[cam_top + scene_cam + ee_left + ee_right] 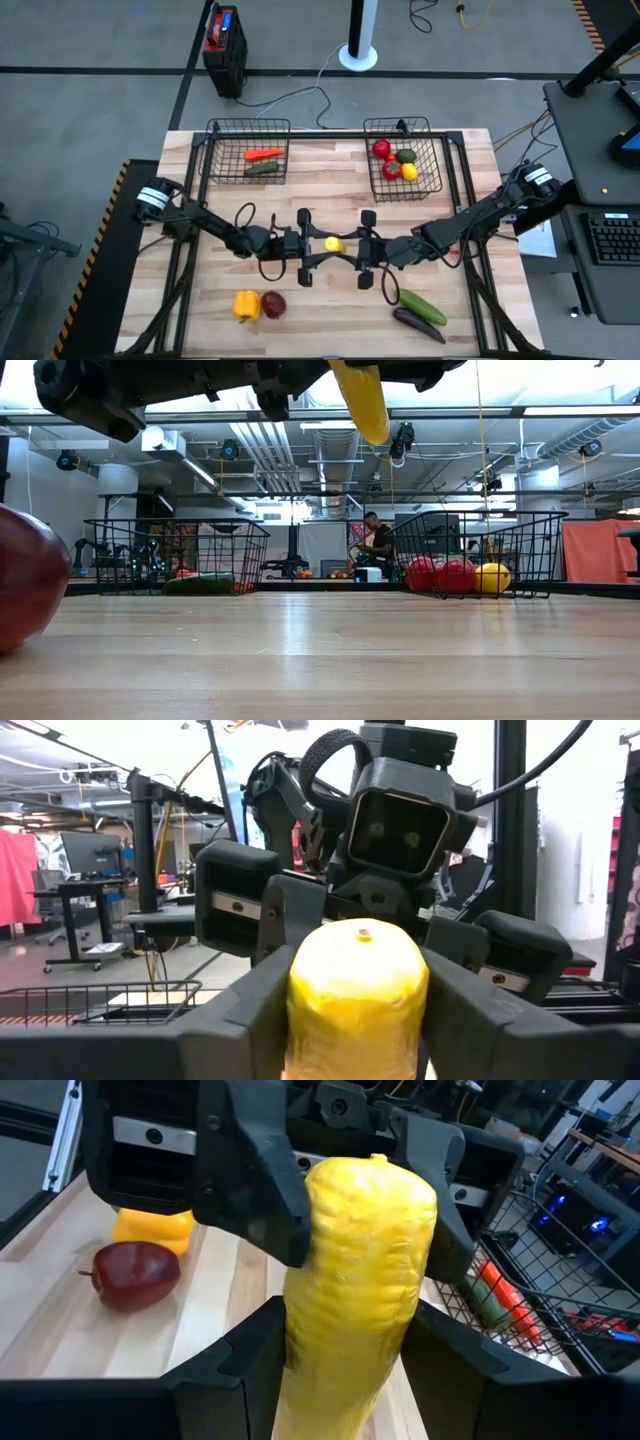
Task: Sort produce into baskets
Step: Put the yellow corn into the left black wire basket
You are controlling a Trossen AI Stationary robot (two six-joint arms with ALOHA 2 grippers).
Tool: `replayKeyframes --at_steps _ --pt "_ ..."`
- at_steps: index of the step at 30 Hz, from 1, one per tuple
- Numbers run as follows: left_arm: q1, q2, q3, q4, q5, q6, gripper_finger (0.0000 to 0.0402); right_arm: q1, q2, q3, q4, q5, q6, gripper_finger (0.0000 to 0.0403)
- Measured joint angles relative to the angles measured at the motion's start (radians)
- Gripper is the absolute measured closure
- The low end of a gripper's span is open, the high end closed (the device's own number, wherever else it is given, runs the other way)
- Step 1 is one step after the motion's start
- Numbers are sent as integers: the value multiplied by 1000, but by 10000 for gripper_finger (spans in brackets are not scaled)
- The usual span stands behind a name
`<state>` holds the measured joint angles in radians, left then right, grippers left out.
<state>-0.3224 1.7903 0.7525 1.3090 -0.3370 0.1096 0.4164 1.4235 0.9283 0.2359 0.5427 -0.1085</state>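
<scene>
A yellow corn cob (333, 244) hangs in the air over the middle of the table (330, 310), between the two arms. The left gripper (304, 245) and the right gripper (367, 248) both pinch it at once, one from 9 o'clock and one from 3 o'clock. Both sets of fingers press snug on its sides.

The corn looks like a light toy. It is long and round, with small bumps all over. The bumps should help the fingers hold on, but the round shape could let it roll or slip if the pinch is off the middle. It looks stiff, so a firm squeeze should not hurt it. The best place to hold is across the thick middle, not at the thin tip.

The left basket (248, 152), at 11 o'clock on the table, is thin black wire with open squares. It holds a carrot (264, 154) and a cucumber (262, 169). The right basket (403, 158), at 1 o'clock, holds red tomatoes (381, 150) and a yellow lemon (409, 172).

On the wood table, at 7 o'clock, a yellow pepper (245, 305) touches a shiny dark red apple (272, 304). At 5 o'clock a green cucumber (421, 306) lies just beside a purple eggplant (418, 324). They all look smooth and hard.
</scene>
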Motion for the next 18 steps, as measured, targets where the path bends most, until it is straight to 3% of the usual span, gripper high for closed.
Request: replayKeyframes --at_steps 2,6,14,18 --pt "1 0 0 0 0 -3 260 0 0 0 0 -1 3 232" --pt "2 -1 0 -1 -1 -14 262 0 0 0 1 0 4 219" --pt "2 -11 0 -4 -24 -21 262 0 -9 0 -7 1 17 156" --pt "2 -61 -2 -96 -65 -22 262 -1 -50 0 -51 5 54 130"
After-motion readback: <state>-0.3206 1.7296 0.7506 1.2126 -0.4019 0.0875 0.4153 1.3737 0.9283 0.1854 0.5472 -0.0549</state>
